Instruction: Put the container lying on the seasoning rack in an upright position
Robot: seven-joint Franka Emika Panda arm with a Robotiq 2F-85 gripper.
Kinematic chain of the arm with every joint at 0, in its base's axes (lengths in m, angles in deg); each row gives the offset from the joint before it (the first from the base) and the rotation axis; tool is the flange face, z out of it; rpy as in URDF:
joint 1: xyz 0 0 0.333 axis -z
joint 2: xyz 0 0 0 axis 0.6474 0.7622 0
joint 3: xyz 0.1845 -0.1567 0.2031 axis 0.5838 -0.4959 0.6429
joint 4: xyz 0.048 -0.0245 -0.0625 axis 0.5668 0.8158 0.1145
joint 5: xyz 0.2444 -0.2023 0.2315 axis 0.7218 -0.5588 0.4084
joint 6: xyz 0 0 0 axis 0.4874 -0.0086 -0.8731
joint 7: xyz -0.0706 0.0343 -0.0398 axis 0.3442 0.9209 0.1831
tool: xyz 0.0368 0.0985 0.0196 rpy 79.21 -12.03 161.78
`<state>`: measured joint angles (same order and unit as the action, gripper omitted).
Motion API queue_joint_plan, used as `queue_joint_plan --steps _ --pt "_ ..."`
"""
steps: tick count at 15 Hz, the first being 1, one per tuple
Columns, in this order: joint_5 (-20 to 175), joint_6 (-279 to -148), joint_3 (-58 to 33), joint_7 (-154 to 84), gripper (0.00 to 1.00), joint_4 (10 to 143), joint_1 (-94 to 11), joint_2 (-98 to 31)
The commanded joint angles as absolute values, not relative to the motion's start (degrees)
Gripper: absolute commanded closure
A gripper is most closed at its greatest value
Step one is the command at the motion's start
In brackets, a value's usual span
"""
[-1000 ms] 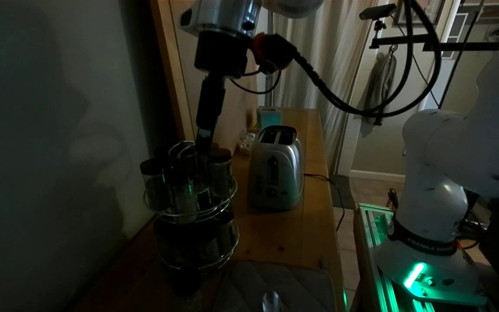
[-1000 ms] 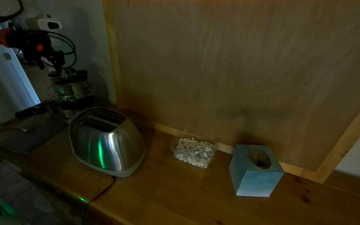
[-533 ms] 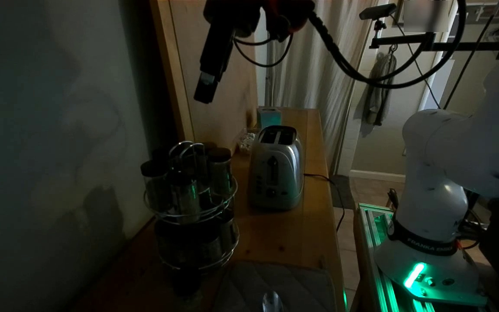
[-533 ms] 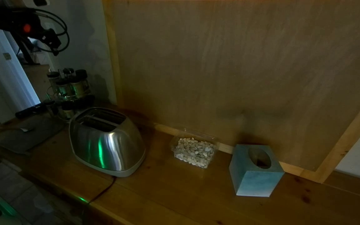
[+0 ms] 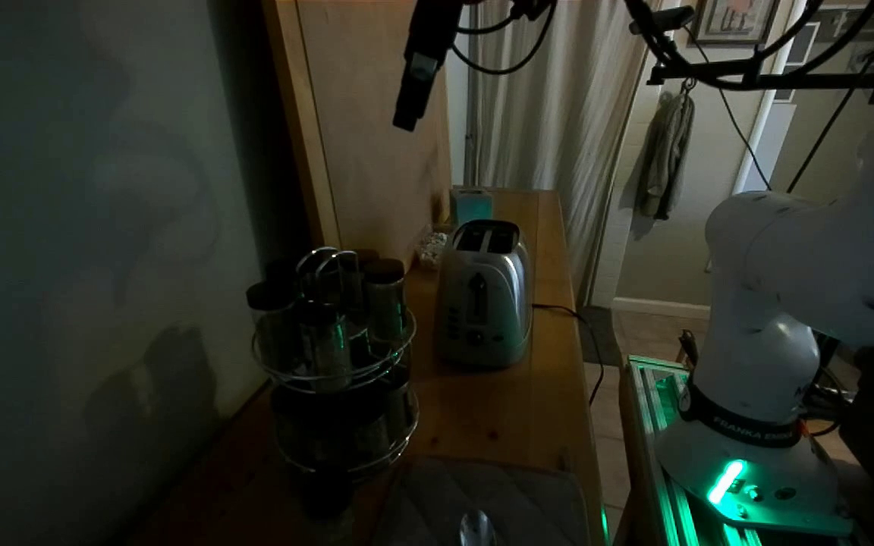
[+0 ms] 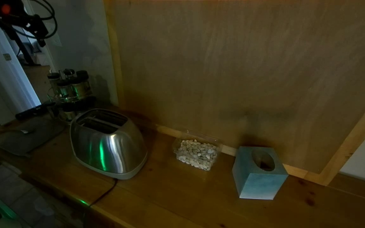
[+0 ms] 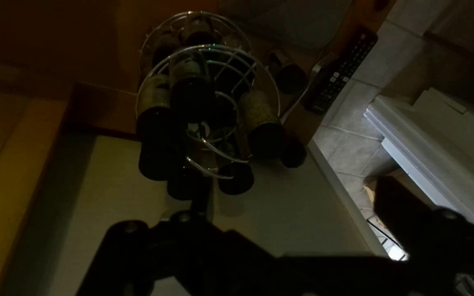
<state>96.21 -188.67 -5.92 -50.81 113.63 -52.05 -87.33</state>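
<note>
Lighting dim. Pale wall (image 5: 103, 227) alongside wooden tabletop (image 6: 169, 196); light curtain (image 5: 558, 152) hanging beyond its far end; floor (image 7: 354, 102) tiled.

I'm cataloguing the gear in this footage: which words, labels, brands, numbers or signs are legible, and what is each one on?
"FRANKA EMIKA": on the black band around the Franka arm's base, in an exterior view.
Too small to read: any print on the buttons of the remote control and on the steel toaster.
Too dark and blurred to read: any print on the jars of the seasoning rack.
</note>
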Motion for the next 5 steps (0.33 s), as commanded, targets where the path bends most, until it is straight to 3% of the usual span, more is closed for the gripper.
queue_joint_plan --steps 1,5 --pt "93.2 -181.8 -5.9 -51.7 0.0 112.0 -51.4 -89.2" --pt "94.1 -182.2 -5.8 -51.4 0.0 112.5 -51.6 -89.3"
